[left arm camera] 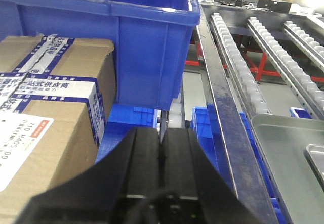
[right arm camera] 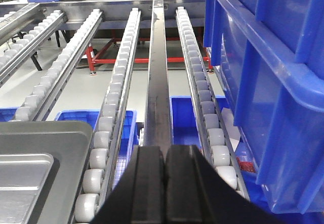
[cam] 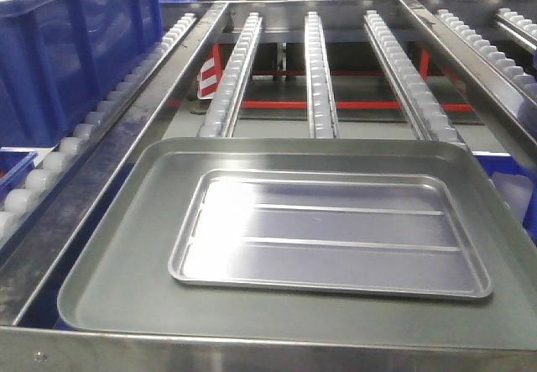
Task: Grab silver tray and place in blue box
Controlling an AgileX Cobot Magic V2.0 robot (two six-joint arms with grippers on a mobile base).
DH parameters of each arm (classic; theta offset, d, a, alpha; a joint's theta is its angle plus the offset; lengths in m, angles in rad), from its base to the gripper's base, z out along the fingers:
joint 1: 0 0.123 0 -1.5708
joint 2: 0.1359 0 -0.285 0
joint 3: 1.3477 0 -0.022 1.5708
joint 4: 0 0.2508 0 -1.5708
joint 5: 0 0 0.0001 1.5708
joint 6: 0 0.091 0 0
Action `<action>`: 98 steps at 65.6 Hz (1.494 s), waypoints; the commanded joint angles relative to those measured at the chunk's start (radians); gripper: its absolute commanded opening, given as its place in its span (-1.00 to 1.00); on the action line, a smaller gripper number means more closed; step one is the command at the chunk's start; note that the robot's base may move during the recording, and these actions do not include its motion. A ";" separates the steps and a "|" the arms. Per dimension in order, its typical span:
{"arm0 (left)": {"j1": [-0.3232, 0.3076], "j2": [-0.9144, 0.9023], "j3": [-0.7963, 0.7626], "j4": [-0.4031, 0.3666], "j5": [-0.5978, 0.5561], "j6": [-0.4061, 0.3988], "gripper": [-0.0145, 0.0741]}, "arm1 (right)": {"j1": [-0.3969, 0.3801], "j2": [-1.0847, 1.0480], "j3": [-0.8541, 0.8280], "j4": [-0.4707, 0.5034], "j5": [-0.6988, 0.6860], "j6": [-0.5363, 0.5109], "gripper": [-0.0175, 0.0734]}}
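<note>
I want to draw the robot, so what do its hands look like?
Both hands look alike. The left gripper has two flat, smooth black fingers, wide like slabs with rounded tips, coming out of a black body. The right gripper has the same plain black fingers. No cables, stickers or writing show on either one, and the arms themselves are out of view.

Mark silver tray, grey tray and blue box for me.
silver tray (cam: 344,227): front view, floor between its two ribs.
grey tray (cam: 126,263): front view, bare floor left of the silver tray.
blue box (cam: 75,53): front view, ribbed side wall.
</note>
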 commanded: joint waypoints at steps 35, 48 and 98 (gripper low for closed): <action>-0.010 0.083 -0.368 0.114 0.002 0.002 -0.91 | -0.005 0.016 -0.314 -0.002 -0.078 -0.008 -0.50; -0.037 0.283 -0.601 0.085 0.199 0.002 -0.85 | 0.002 0.194 -0.525 -0.002 -0.020 -0.008 -0.37; -0.714 0.990 -0.915 -0.126 0.328 0.062 -0.01 | 0.605 0.799 -0.718 0.112 0.179 0.018 0.39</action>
